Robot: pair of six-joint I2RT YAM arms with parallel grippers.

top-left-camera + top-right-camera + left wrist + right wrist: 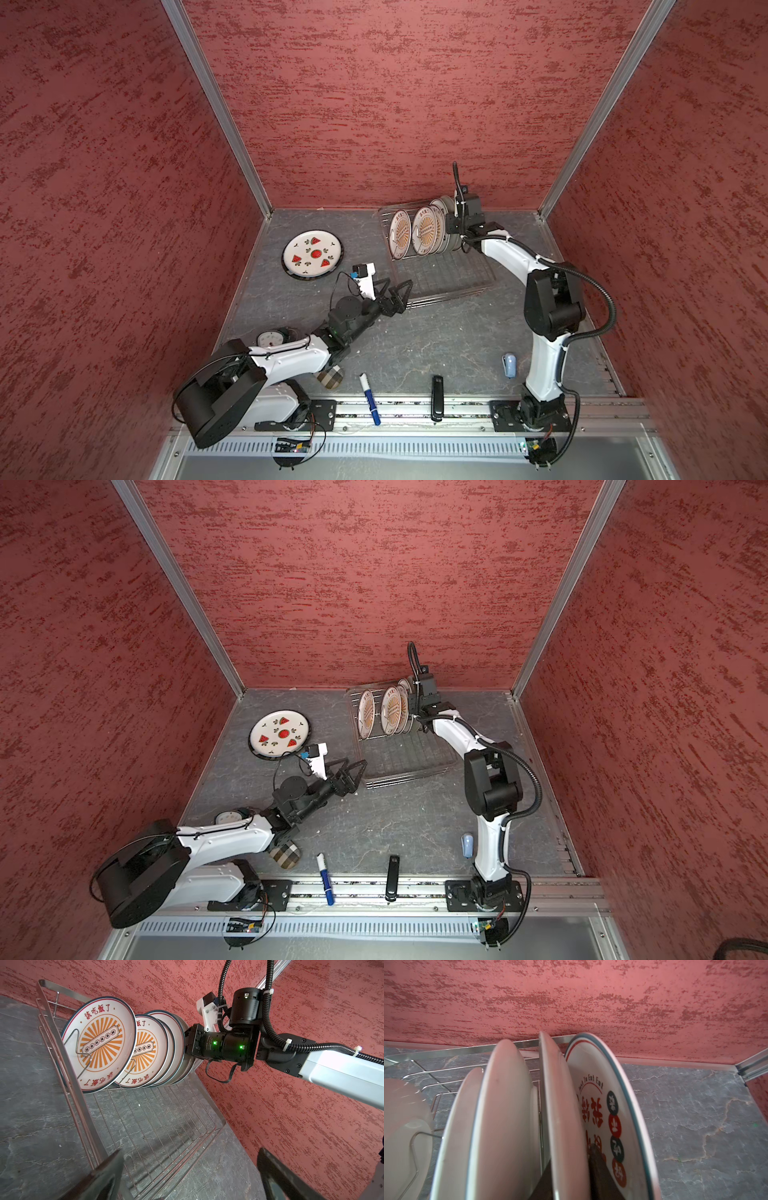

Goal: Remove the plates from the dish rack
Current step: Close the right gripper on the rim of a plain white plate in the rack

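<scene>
1. The rack sits toward the back of the table, right of centre in both top views.
2. The plates stand on edge between the prongs at the rack's far end, in a close, leaning row. The rear ones overlap, so we cannot fix the count.
3. The right gripper reaches in at the right-hand end of that row. In the right wrist view its fingers lie against opposite faces of one plate, pinching its rim.
4. That plate is second from the end. The end plate, lettered in red and teal, stands just beside it.
5. The left gripper is spread wide and holds nothing. It hangs at the rack's near left corner. We cannot tell whether it touches the wire.
6. The watermelon plate lies flat on the table, left of the rack and well apart from it.
7. A marker lies at the table's front edge.
</scene>
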